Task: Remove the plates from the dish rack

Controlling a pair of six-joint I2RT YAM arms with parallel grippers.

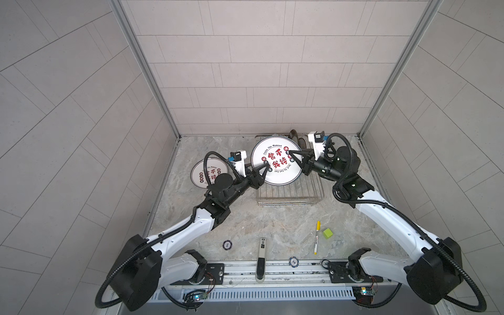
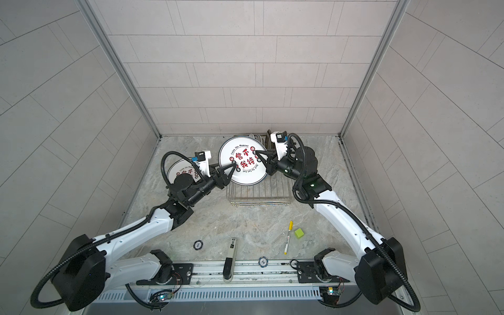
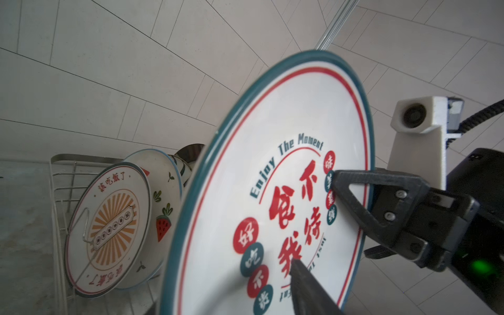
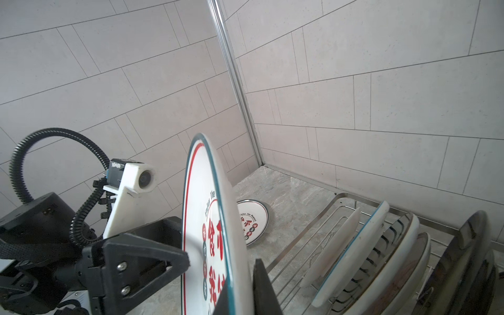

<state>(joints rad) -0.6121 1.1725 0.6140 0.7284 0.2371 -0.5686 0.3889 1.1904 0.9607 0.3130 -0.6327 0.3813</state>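
A white plate [image 1: 275, 161] [image 2: 242, 174] with red characters and a teal rim hangs tilted above the dish rack [image 1: 286, 196] [image 2: 259, 196]. My right gripper [image 1: 290, 154] [image 4: 240, 294] is shut on its right rim. My left gripper [image 1: 266, 165] [image 2: 234, 163] straddles the left rim. One finger [image 3: 305, 286] lies across the printed face, the other is hidden behind, and the frames do not show whether it pinches. A matching plate [image 1: 199, 169] [image 4: 253, 221] lies flat on the table at the left. Several plates [image 4: 354, 245] stand in the rack, the front one with an orange sunburst [image 3: 109, 223].
A yellow marker [image 1: 317, 237] and a green cube [image 1: 327, 233] lie at the front right. Two poker chips [image 1: 227, 245] [image 1: 293, 262] and a black-and-white tool [image 1: 261, 259] sit near the front rail. The tiled back wall stands just behind the rack.
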